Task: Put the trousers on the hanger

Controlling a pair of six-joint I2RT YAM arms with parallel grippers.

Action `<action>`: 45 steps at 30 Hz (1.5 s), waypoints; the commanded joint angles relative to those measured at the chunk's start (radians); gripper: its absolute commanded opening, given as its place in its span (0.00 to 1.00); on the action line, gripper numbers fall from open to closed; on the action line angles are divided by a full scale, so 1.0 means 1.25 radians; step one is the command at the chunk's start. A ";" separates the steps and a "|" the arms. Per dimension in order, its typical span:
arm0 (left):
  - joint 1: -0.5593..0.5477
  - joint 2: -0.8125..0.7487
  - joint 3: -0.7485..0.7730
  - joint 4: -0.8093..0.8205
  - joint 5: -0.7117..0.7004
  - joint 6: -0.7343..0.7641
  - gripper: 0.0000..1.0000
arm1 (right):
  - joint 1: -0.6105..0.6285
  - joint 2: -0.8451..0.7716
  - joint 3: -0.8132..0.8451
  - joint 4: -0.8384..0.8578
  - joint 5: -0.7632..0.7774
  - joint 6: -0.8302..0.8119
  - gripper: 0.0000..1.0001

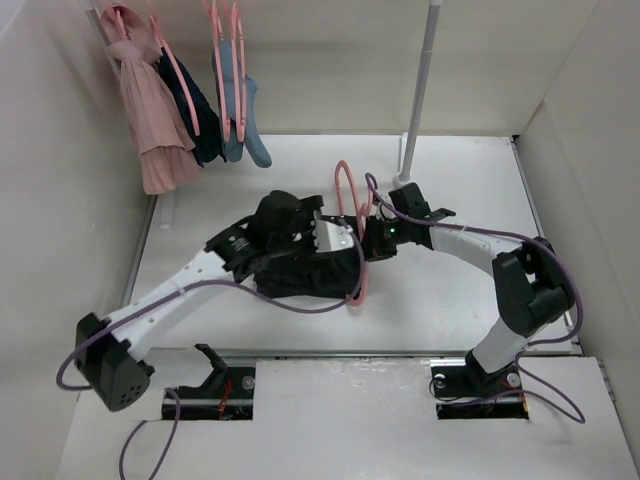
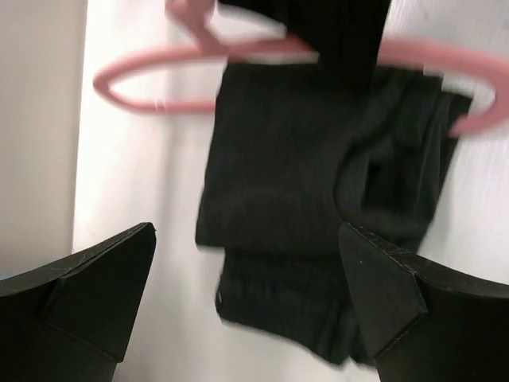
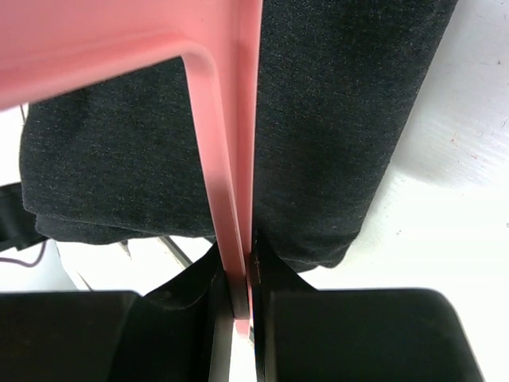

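Observation:
The black trousers (image 1: 298, 275) lie folded on the table, with their right end at a pink hanger (image 1: 347, 186) that stands upright above the table's middle. My right gripper (image 1: 368, 240) is shut on the hanger's thin bar (image 3: 231, 159), with the trousers (image 3: 334, 119) lying just beyond its fingertips (image 3: 270, 274). My left gripper (image 1: 340, 250) is open and empty, close beside the hanger on its left. In the left wrist view the gripper (image 2: 246, 231) has its jaws wide apart above the trousers on the table, with the hanger (image 2: 151, 57) across the top.
At the back left, a pink garment (image 1: 150, 110), a dark navy one (image 1: 197, 112) and a blue-grey one (image 1: 245, 122) hang on pink hangers. A white pole (image 1: 418, 90) stands at the back. Side walls close in the table (image 1: 450, 300).

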 commanded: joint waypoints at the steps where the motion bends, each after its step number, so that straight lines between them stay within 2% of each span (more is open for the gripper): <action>1: -0.054 0.116 0.058 0.037 -0.027 0.002 1.00 | 0.011 0.009 0.017 0.020 0.023 0.003 0.00; 4: -0.061 0.189 0.082 0.016 -0.027 -0.015 1.00 | 0.011 0.002 0.001 0.034 0.023 0.012 0.00; 11: -0.094 0.198 0.067 0.011 0.016 -0.054 1.00 | 0.004 0.002 -0.023 0.042 0.030 0.012 0.00; 13: -0.101 0.198 0.033 0.045 -0.044 -0.061 1.00 | 0.004 0.009 -0.023 0.042 0.023 0.012 0.00; 15: -0.101 0.215 0.009 0.046 -0.093 -0.051 0.95 | -0.004 0.009 -0.023 0.042 0.023 0.005 0.00; 17: -0.101 0.234 -0.027 0.054 -0.127 -0.044 0.79 | -0.012 0.009 -0.023 0.033 0.023 0.005 0.00; 18: -0.101 0.234 -0.037 0.054 -0.143 -0.044 0.59 | -0.022 0.009 -0.023 0.033 0.023 0.005 0.00; 20: -0.082 0.234 -0.046 0.020 -0.151 -0.035 0.42 | -0.045 0.001 -0.043 0.033 0.032 0.005 0.00; 21: -0.059 0.217 -0.046 0.009 -0.142 -0.035 0.31 | -0.054 -0.009 -0.052 0.033 0.032 0.005 0.00; 22: -0.051 0.205 -0.046 0.001 -0.155 -0.049 0.00 | -0.064 -0.009 -0.061 0.033 0.039 0.014 0.00; 25: -0.043 0.145 -0.028 -0.018 -0.166 -0.079 0.00 | -0.091 -0.016 -0.085 0.054 0.029 0.024 0.00; 29: -0.043 0.077 0.068 -0.037 -0.183 -0.122 0.00 | -0.091 0.012 -0.085 0.061 0.021 0.041 0.00; 32: -0.043 0.061 0.154 -0.104 -0.183 -0.130 0.00 | -0.091 0.040 -0.076 0.071 0.013 0.060 0.00; 35: -0.043 0.031 0.166 -0.175 -0.175 -0.119 0.00 | -0.091 0.080 -0.057 0.079 0.013 0.067 0.00; 40: -0.043 -0.053 0.014 -0.195 -0.215 -0.071 0.00 | -0.098 0.108 -0.049 0.087 0.006 0.084 0.00; 45: -0.035 -0.174 -0.252 -0.161 -0.265 0.004 0.00 | -0.105 0.057 -0.058 0.077 0.039 0.084 0.00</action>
